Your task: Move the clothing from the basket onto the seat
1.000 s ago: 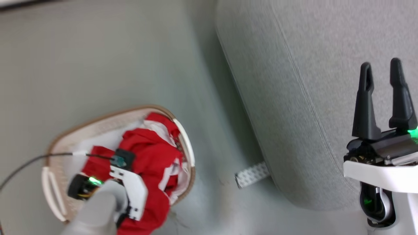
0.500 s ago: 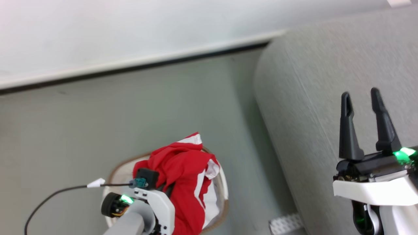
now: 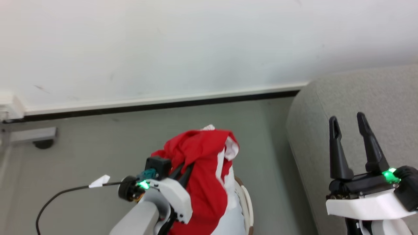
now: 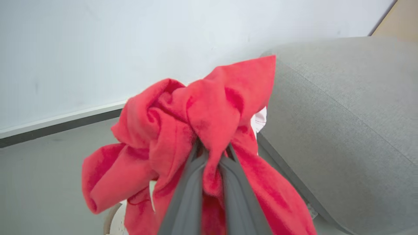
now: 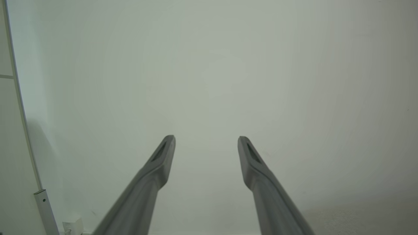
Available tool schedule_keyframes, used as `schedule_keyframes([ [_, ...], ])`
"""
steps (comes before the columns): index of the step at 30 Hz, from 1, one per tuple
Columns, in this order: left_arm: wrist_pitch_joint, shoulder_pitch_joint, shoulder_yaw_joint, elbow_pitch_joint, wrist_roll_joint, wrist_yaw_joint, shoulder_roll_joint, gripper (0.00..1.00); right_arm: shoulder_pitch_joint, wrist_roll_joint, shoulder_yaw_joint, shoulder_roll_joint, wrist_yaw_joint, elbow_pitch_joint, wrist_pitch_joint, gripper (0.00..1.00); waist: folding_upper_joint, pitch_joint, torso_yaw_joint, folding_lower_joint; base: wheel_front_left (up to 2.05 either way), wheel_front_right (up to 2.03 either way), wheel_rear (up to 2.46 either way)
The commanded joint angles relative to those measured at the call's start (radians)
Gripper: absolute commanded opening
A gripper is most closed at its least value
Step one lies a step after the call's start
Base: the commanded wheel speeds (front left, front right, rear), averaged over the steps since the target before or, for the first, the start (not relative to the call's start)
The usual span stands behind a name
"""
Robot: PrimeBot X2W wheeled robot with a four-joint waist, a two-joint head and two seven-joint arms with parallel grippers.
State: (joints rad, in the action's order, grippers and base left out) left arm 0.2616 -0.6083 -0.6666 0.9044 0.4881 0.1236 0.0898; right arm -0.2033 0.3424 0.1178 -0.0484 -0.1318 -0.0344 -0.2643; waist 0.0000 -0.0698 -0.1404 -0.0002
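The left gripper (image 4: 212,148) pinches the red clothing (image 3: 202,153) above the basket (image 3: 246,200), not yet on the seat (image 3: 359,94); the right gripper (image 3: 347,122) stands spread, empty.

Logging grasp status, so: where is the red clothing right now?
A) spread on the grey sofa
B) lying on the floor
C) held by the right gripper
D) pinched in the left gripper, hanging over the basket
D: the left gripper is shut on the bunched red clothing, which hangs over the basket; the right gripper stands open and empty.
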Motion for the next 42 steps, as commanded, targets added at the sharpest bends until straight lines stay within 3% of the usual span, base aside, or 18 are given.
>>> schedule_keyframes([
  [1,0.004,0.017,0.01,-0.04,-0.016,-0.006,0.009,0.0,0.019,-0.011,0.002,-0.003,0.002,0.004,0.0,1.0,0.0,0.031,0.028,0.0002,0.0,0.0,0.0],
  [25,-0.06,0.029,0.08,-0.604,0.002,-0.097,0.088,0.0,0.042,0.012,0.114,-0.003,0.002,0.021,0.0,1.0,0.0,0.048,0.081,0.0002,0.0,0.0,0.0],
  [42,-0.09,0.084,0.072,-0.694,0.02,-0.124,0.115,0.0,0.026,0.013,0.181,-0.004,0.002,0.079,0.0,1.0,0.0,0.058,0.077,0.0002,0.0,0.0,0.0],
])
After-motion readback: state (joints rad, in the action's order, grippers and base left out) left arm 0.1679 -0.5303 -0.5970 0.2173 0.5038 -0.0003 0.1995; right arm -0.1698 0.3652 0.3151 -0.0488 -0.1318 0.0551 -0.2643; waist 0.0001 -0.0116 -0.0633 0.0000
